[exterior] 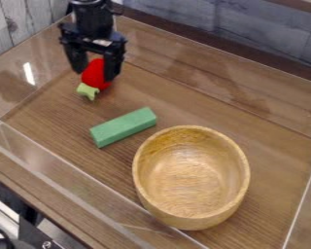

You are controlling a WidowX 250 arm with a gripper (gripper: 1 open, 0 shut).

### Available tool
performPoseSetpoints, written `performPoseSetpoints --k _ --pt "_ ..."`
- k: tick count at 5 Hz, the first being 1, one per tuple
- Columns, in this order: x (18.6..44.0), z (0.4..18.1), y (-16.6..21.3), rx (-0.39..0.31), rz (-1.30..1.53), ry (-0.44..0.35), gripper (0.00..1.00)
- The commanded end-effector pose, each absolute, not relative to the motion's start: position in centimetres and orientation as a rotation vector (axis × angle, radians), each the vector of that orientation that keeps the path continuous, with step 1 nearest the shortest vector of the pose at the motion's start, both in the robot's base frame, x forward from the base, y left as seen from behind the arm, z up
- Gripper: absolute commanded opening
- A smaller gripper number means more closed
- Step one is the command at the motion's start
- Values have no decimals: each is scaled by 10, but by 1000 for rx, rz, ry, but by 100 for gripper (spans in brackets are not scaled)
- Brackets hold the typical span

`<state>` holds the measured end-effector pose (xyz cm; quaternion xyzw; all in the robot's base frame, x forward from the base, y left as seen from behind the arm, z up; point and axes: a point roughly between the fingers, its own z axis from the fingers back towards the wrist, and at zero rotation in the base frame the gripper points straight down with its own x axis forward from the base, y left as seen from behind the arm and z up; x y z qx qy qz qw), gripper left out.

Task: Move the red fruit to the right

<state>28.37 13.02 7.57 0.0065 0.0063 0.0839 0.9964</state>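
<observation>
The red fruit, a small toy strawberry with a light-green stem end, lies at the back left of the wooden table. My black gripper points down right over it. The jaws are open, one finger on each side of the fruit, and its upper part is hidden behind them. I cannot tell whether the fingers touch it.
A flat green block lies just in front and to the right of the fruit. A large wooden bowl stands at the front right. Clear acrylic walls enclose the table surface.
</observation>
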Motion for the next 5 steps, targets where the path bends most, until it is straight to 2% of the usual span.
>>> performPoseSetpoints --k 1,3,5 --pt "302 94 133 51 204 -69 100" --pt "309 76 128 69 322 -73 100" --pt "306 69 151 69 332 -75 100"
